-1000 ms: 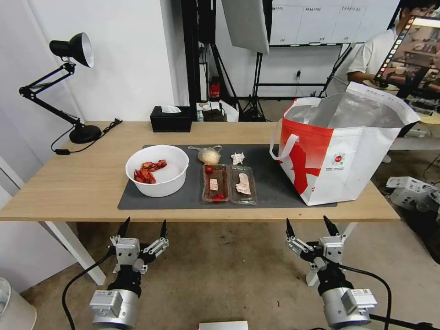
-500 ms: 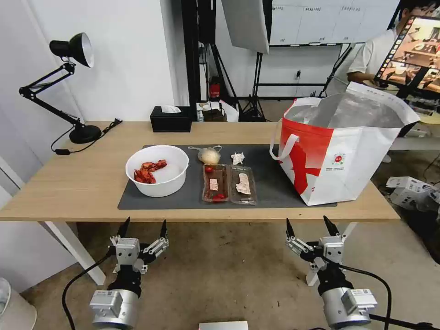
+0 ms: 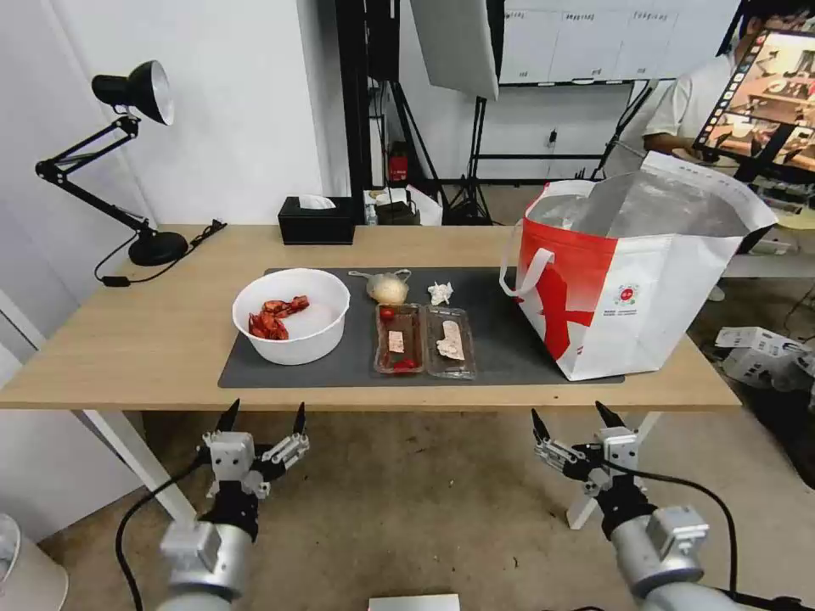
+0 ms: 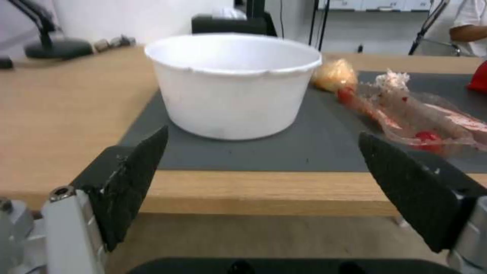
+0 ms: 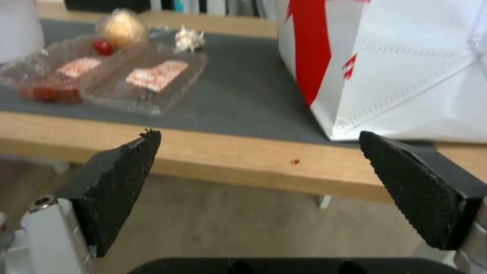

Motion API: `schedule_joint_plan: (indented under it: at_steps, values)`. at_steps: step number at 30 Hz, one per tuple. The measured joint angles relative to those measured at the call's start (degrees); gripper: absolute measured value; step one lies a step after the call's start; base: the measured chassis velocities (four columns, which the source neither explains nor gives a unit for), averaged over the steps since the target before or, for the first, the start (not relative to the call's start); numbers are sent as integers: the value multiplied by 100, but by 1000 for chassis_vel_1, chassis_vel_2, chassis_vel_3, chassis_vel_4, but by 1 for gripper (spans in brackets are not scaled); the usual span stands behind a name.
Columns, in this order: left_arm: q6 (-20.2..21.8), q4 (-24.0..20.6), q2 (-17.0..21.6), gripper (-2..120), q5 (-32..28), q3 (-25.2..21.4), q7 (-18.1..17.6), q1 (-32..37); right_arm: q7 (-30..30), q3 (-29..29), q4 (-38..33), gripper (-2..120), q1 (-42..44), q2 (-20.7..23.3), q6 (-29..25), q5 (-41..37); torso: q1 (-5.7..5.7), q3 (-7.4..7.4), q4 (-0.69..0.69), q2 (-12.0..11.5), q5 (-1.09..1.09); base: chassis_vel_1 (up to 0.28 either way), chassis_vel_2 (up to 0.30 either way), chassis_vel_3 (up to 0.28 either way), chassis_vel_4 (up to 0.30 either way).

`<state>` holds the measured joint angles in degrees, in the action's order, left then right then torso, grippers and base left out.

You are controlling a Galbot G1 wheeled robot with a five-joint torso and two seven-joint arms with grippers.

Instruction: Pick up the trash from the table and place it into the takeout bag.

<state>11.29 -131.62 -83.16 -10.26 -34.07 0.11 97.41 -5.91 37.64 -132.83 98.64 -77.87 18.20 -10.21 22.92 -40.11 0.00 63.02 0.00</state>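
A: What's different from a second ago?

B: Not much on the table [image 3: 127, 339]. Both arms have shifted a little below its front edge: the left gripper [image 3: 262, 417] has moved slightly at about the same height and the right gripper [image 3: 574, 417] has tilted, its wrist swinging outward. Jaws on both are wide apart, holding nothing.

A: So nothing picked up yet?

B: Nothing. All the trash is still on the mat [image 3: 509, 339]: the bowl [image 3: 291, 315] of red shell scraps at the left, the tray [image 3: 424, 340] in the middle, the knotted bag [image 3: 387, 288] and the tissue [image 3: 440, 293] just behind the tray. I'd read the small arm shifts as the start of a reach, so the task is at its very beginning.

A: And the takeout bag?

B: It stands open at the right end of the mat [image 3: 628, 288], foil lining showing, handle [image 3: 522, 267] hanging toward the tray.

A: Anything in the way?

B: The table edge itself, since both grippers are below it and must rise first. From the left wrist the bowl sits straight ahead; from the right wrist the tray and takeout bag face it (the bag's tall wall will need clearing from above). A tissue box [image 3: 317, 220] and a lamp [image 3: 136, 161] stand at the back, well apart from the trash, so they shouldn't interfere.
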Motion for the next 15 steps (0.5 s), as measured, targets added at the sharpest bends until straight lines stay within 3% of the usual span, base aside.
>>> schedule_joint_plan:
  at_steps: [9, 12, 14, 15]
  values:
    - [1553, 27, 384, 100, -1396, -358, 50, -783, -485, 501, -90, 100, -370, 652, 1484, -829, 0, 0, 0, 0, 0, 0, 0, 0, 0]
    - [1722, 31, 431, 100, -1583, -400, 58, -879, -558, 580, -106, 100, -427, 758, 1696, -977, 0, -1, 0, 0, -1, 0, 0, 0, 0]
    - [1668, 34, 432, 100, -1615, -403, 67, -880, -558, 581, -105, 100, -430, 762, 1664, -1012, 0, -1, 0, -1, 0, 0, 0, 0, 0]
    - [1403, 40, 430, 100, -1704, -404, 110, -874, -555, 579, -106, 100, -441, 768, 1448, -1144, 0, 0, -1, 0, 0, 0, 0, 0, 0]
